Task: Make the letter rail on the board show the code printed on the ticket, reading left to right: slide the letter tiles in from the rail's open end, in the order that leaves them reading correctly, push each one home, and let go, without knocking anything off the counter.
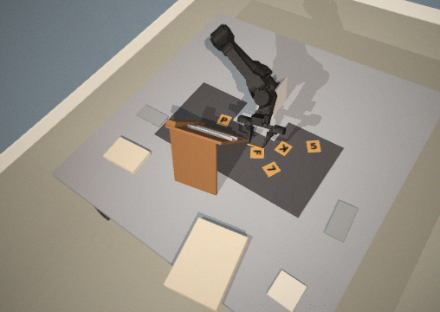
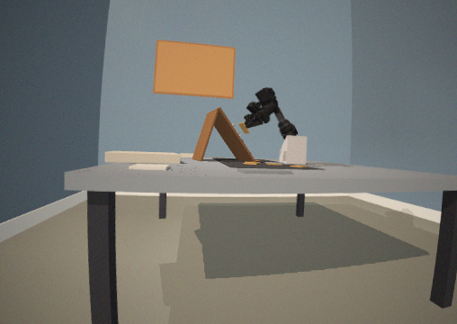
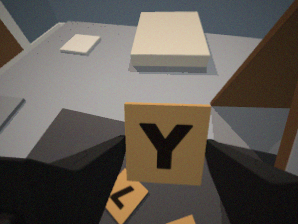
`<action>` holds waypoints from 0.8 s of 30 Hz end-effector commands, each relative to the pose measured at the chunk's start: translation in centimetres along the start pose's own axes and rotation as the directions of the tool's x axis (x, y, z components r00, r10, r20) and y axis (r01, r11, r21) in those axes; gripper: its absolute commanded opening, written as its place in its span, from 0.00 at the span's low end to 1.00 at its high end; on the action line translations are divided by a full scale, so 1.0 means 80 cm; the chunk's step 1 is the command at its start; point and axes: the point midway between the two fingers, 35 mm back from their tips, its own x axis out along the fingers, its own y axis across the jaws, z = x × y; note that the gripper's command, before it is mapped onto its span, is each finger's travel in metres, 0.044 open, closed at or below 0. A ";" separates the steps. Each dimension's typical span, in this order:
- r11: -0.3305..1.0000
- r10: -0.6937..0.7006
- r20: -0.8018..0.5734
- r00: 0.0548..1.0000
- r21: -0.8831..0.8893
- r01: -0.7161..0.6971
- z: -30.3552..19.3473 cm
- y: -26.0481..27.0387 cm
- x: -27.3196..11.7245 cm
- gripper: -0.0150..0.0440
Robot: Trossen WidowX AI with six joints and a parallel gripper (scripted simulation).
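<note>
Gripper (image 1: 260,146) (image 2: 245,127) (image 3: 164,143) clamped on Y tile (image 1: 255,146) (image 2: 244,128) (image 3: 165,144), upright in wrist view, just right of board's rail (image 1: 212,133) in top view. Next move probably leftward, along rail's long axis.

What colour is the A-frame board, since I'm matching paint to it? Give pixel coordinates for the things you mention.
The board (image 1: 194,163) (image 2: 204,135) is orange-brown, showing best in the top view.

Between the black pincer's (image 1: 258,145) (image 2: 245,125) (image 3: 166,142) fingers, an orange-tan tile (image 1: 255,146) (image 2: 244,128) (image 3: 167,175) is showing a black Y; beneath the pincer, a dark grey mat (image 1: 294,189) (image 2: 229,162) (image 3: 75,132) is contrasting with the paler grey bench (image 1: 143,206) (image 2: 270,184) (image 3: 95,75).
</note>
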 end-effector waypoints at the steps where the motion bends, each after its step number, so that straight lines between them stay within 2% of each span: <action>1: 1.000 0.003 -0.001 1.000 -0.005 -0.003 0.000 -0.002 0.000 0.25; 24: 1.000 0.003 -0.002 1.000 -0.005 -0.003 -0.001 -0.017 -0.001 0.25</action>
